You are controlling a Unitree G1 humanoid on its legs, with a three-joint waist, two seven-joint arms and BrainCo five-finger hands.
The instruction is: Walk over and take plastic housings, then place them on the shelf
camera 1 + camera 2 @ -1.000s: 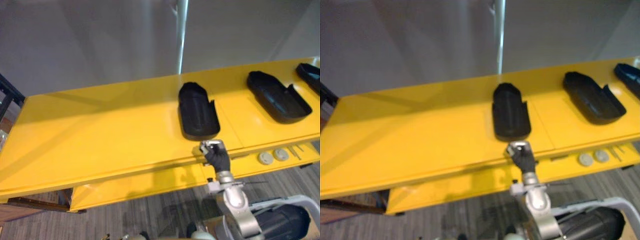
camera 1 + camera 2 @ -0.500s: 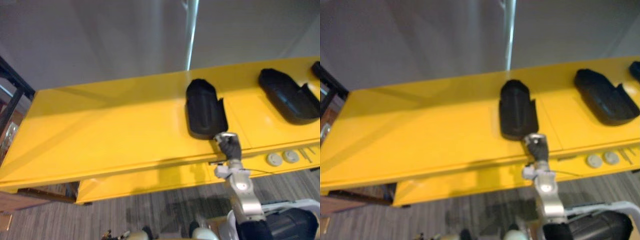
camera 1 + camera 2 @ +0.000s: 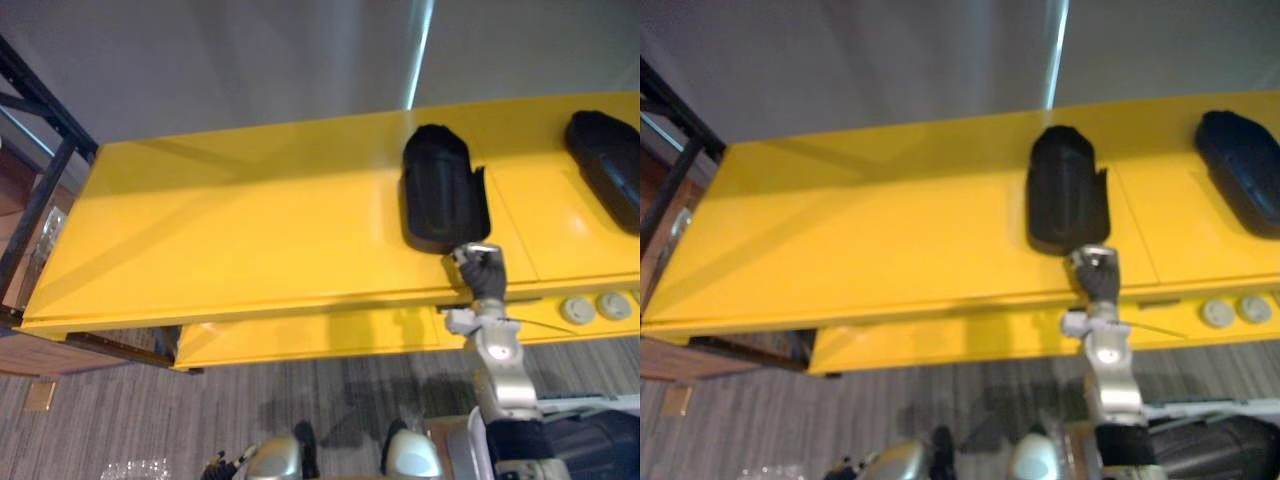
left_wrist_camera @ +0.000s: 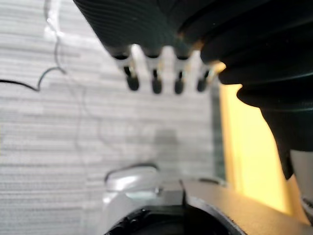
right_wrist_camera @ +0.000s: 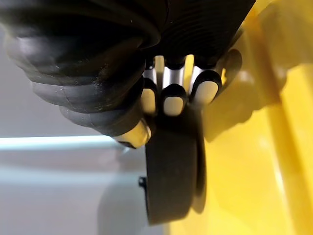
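A black plastic housing [image 3: 440,190] lies open side up on the yellow table [image 3: 230,230], right of centre. My right hand [image 3: 483,272] is at its near end, just past the table's front edge. In the right wrist view the fingers [image 5: 172,100] curl onto the end of the housing [image 5: 171,171], with the thumb [image 5: 133,135] beside it. A second black housing [image 3: 610,160] lies further right on the table. My left hand [image 4: 166,73] hangs over the grey floor with its fingers relaxed and nothing in it.
Under the table top runs a lower yellow ledge [image 3: 300,335] with two pale round discs [image 3: 578,310] at its right. A dark metal rack [image 3: 40,130] stands at the table's left end. A grey wall is behind.
The camera has shifted, so the whole scene has slid. My right hand has come down a little at the near end of the housing and closed on it.
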